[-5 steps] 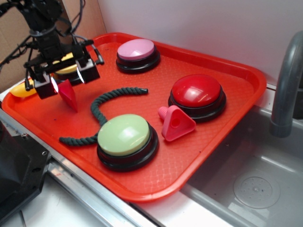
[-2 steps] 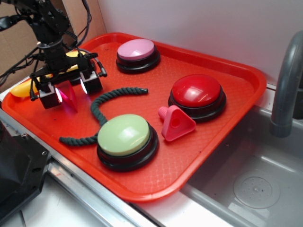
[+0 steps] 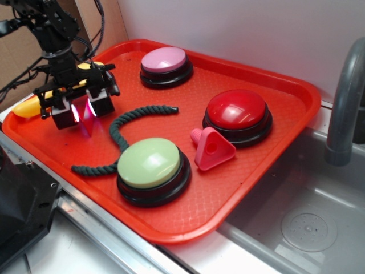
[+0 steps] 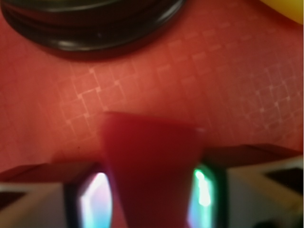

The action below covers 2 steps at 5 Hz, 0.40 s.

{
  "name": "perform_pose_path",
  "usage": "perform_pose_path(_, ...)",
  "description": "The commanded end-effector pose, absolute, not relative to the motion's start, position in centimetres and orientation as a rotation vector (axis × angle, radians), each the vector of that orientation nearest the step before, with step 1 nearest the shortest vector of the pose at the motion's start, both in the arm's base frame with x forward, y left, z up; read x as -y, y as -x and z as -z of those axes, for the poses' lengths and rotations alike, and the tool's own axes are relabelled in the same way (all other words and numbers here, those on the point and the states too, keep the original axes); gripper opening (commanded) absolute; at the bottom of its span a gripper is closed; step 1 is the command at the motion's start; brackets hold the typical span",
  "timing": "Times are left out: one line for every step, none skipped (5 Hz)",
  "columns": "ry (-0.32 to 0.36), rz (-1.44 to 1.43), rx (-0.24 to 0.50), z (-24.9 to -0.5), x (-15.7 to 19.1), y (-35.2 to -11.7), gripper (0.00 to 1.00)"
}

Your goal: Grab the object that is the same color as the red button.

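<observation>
1. At the left end of the orange tray (image 3: 274, 142), the hand (image 3: 82, 111) has its fingers on both sides of the red wedge (image 3: 86, 117); the wrist view shows the pads touching its flanks, so it looks gripped.
2. The wedge is not yet lifted off the tray.
3. Far right, the red button (image 3: 236, 109) confirms the colour match.

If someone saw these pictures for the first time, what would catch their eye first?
Probably the glossy red button at the orange tray's right side. Next, the gripper at the tray's left, its fingers either side of the small red wedge, which fills the wrist view.
</observation>
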<state>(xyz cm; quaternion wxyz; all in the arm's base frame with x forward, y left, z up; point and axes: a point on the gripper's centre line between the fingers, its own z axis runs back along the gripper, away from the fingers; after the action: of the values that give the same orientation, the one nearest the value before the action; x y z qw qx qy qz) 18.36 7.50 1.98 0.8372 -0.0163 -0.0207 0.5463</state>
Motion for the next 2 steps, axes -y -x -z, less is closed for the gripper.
perform_pose_path(0.042,-0.977,0.158,-7.7,-6.8,-19.8,0.00)
perform_pose_path(0.011,-0.844,0.161,-10.7,-5.7,-20.1,0.00)
